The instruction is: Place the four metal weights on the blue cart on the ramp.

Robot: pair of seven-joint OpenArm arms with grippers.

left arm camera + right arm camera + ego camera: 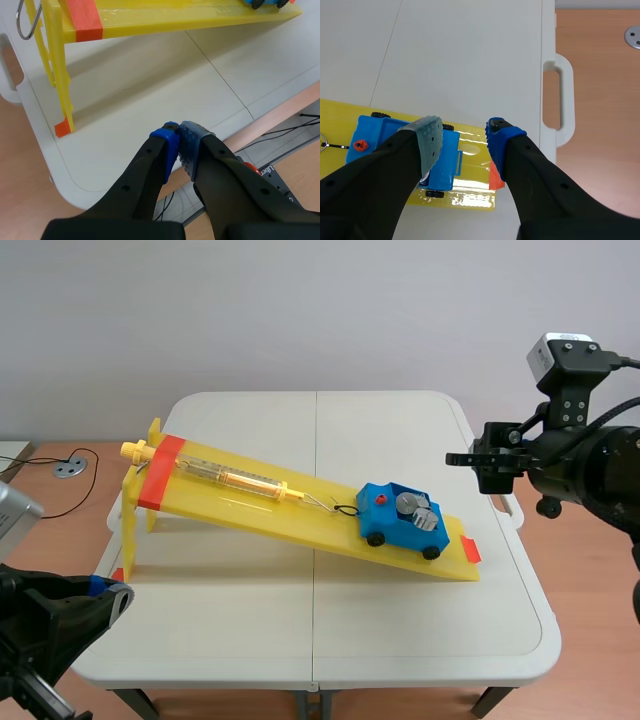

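Nudging the blue cart (402, 527) could spill its metal weights (415, 506) down the ramp (250, 502). Fingers: right gripper (465, 137) part open, left gripper (178, 142) pressed together.

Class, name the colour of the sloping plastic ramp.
Yellow plastic ramp, clearest in scene view.

Light was bright, even and diffuse, apparently from overhead. The ramp (290, 520) cast a soft, pale shadow on the desk (400, 620) directly beneath it, deepest under its raised end by the legs. In the right wrist view the ramp's glossy yellow face gave white glare patches near its low end, with fainter streaks further up its slope. Shadow edges were soft throughout.
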